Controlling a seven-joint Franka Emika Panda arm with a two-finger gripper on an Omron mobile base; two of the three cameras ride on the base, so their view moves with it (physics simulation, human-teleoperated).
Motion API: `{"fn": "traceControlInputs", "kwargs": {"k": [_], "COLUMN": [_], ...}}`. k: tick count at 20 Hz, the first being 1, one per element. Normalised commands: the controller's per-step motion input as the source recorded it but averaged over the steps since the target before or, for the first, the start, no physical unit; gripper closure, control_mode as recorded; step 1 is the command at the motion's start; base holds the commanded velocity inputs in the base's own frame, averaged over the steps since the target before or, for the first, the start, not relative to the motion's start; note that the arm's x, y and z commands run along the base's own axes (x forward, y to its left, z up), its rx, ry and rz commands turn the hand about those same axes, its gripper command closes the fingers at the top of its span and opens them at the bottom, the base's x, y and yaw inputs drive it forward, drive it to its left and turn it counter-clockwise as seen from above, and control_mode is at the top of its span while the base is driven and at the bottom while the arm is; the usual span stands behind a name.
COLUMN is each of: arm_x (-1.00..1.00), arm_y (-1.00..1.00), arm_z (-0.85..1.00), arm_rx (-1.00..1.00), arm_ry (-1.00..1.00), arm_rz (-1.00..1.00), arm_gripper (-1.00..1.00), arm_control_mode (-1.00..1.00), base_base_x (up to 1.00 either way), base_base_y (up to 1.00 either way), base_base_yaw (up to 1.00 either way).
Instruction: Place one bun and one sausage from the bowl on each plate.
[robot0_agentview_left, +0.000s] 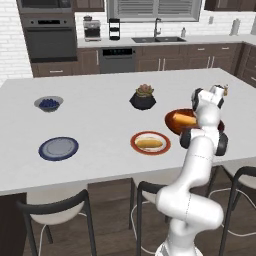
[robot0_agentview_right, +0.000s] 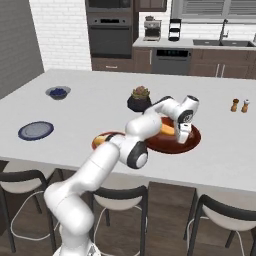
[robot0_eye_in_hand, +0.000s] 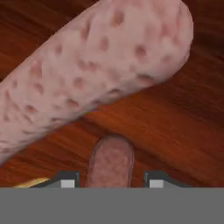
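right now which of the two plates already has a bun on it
The red-rimmed plate, just left of the brown bowl, holds a bun. The blue-rimmed plate, further left, is bare.

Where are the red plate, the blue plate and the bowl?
Red plate (robot0_agentview_left: 136, 139): left base view, on its red rim.
Blue plate (robot0_agentview_left: 45, 151): left base view, on its dark rim.
Bowl (robot0_agentview_right: 192, 141): right base view, on its brown right rim.
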Motion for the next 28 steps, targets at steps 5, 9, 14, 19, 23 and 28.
{"fn": "traceControlInputs", "kwargs": {"k": [5,9,14,19,23,28], "arm_x": [-0.55,-0.54,-0.68,-0.78,-0.68,-0.10], "arm_y": [0.05,0.08,0.42,0.95,1.00,1.00], "arm_z": [-0.77,0.06,0.83,0.70,0.66,0.65], "arm_rx": [-0.17,-0.04,-0.02,-0.09,-0.11,-0.11], "arm_ry": [-0.13,-0.28,-0.38,-0.10,0.00,0.00], "arm_rz": [-0.17,-0.19,-0.14,-0.07,0.00,-0.02], "arm_gripper": [1.00,1.00,1.00,1.00,1.00,1.00], "arm_control_mode": [-1.00,-1.00,-1.00,-1.00,-1.00,-1.00], "base_base_x": [0.00,0.00,0.00,0.00,0.00,0.00], "base_base_y": [0.00,0.00,0.00,0.00,0.00,0.00], "base_base_yaw": [0.00,0.00,0.00,0.00,0.00,0.00]}}
